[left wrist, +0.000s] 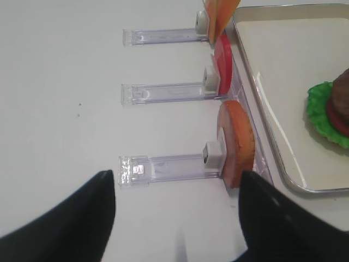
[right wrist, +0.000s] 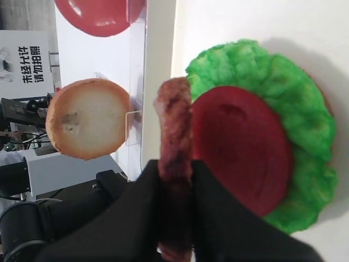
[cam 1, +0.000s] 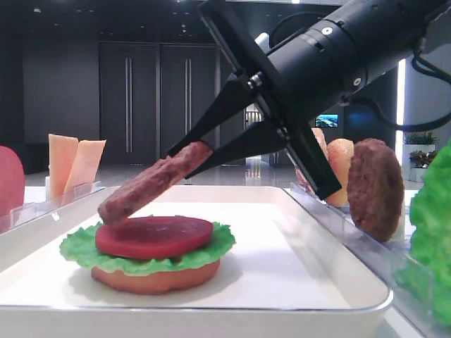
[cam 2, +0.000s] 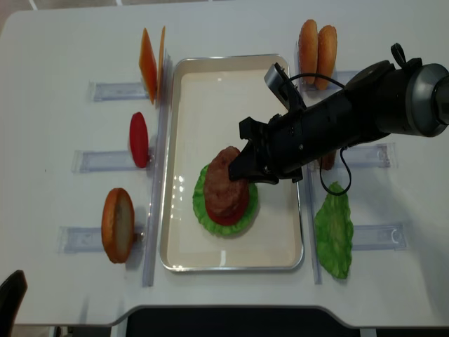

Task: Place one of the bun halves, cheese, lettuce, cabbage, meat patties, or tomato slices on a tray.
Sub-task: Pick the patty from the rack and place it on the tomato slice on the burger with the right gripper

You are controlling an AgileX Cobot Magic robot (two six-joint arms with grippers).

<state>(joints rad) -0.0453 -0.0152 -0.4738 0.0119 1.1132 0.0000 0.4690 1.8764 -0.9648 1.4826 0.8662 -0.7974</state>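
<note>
My right gripper (cam 1: 182, 160) (right wrist: 175, 166) (cam 2: 243, 163) is shut on a brown meat patty (cam 1: 151, 184) (right wrist: 174, 120) (cam 2: 224, 174). The patty hangs tilted, its low edge just over a red tomato slice (cam 1: 155, 236) (right wrist: 240, 147). That slice lies on green lettuce (cam 1: 77, 246) (right wrist: 283, 82) (cam 2: 202, 203) atop a bun half (cam 1: 155, 278) in the white tray (cam 1: 331, 232) (cam 2: 210, 70). In the left wrist view my left gripper (left wrist: 177, 218) stands open over bare table, with nothing between its fingers, beside a racked bun half (left wrist: 237, 144).
Clear racks left of the tray hold cheese (cam 2: 151, 63), a tomato slice (cam 2: 138, 139) and a bun half (cam 2: 117, 225). Racks on the right hold bun halves (cam 2: 317, 43), another meat patty (cam 1: 373, 186) and lettuce (cam 2: 333, 232).
</note>
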